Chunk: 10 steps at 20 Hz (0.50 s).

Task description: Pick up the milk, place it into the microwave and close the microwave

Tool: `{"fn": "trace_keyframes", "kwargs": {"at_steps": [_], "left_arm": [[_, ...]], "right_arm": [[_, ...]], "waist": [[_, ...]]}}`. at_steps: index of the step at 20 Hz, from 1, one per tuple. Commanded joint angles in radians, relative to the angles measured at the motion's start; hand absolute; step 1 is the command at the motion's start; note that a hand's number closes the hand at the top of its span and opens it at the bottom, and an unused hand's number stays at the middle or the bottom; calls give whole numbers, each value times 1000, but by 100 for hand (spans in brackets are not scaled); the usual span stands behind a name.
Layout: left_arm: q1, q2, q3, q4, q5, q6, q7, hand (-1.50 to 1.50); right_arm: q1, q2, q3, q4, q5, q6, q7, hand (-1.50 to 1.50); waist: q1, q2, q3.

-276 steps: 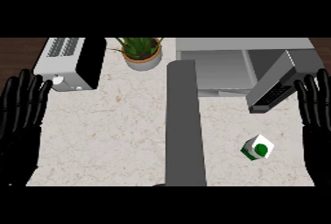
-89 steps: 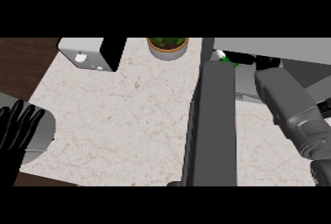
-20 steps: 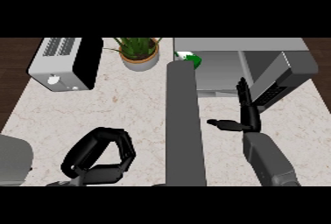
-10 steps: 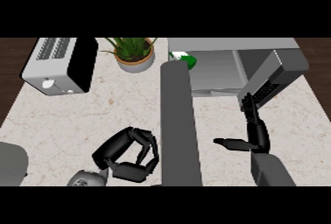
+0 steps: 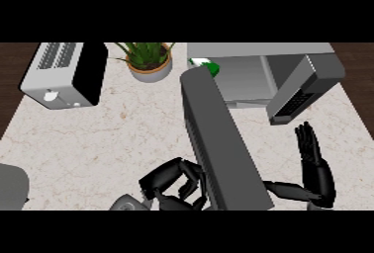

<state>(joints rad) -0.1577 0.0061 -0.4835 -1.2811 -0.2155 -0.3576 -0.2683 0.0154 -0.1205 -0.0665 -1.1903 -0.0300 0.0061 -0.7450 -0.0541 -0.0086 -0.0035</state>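
Observation:
The milk [image 5: 207, 65], a white carton with green print, stands inside the microwave [image 5: 248, 79] at its left edge, half hidden by the top of the open door. The long dark grey microwave door [image 5: 219, 143] sticks out over the counter toward me. My left hand [image 5: 171, 185] is low on the door's left side, its fingers curled and holding nothing, its knuckles up against the door's face. On the door's right side my right hand [image 5: 315, 168] is open with straight fingers pointing up, and its thumb reaches the door's edge.
A white and black toaster [image 5: 66, 74] stands at the back left, with a potted plant [image 5: 148, 62] beside it. The microwave's keypad panel [image 5: 303, 91] slants at the right. Marble counter [image 5: 95, 143] spreads left of the door.
My left hand has slid right, up against the door's left face. My right hand has dropped lower and further right of the door. The milk stays in the microwave.

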Motion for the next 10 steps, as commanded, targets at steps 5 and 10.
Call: {"fn": "trace_keyframes", "kwargs": {"at_steps": [5,10], "left_arm": [[-117,-6,-356,133,107,334,11,150],[-187,-6,-494,115,292,549,86,150]], "right_arm": [[233,-76,4,-391,-80,86,130,-150],[264,-102,-12,-524,-176,153,216,-150]], "waist": [[-13,8,0],[-26,12,0]]}}
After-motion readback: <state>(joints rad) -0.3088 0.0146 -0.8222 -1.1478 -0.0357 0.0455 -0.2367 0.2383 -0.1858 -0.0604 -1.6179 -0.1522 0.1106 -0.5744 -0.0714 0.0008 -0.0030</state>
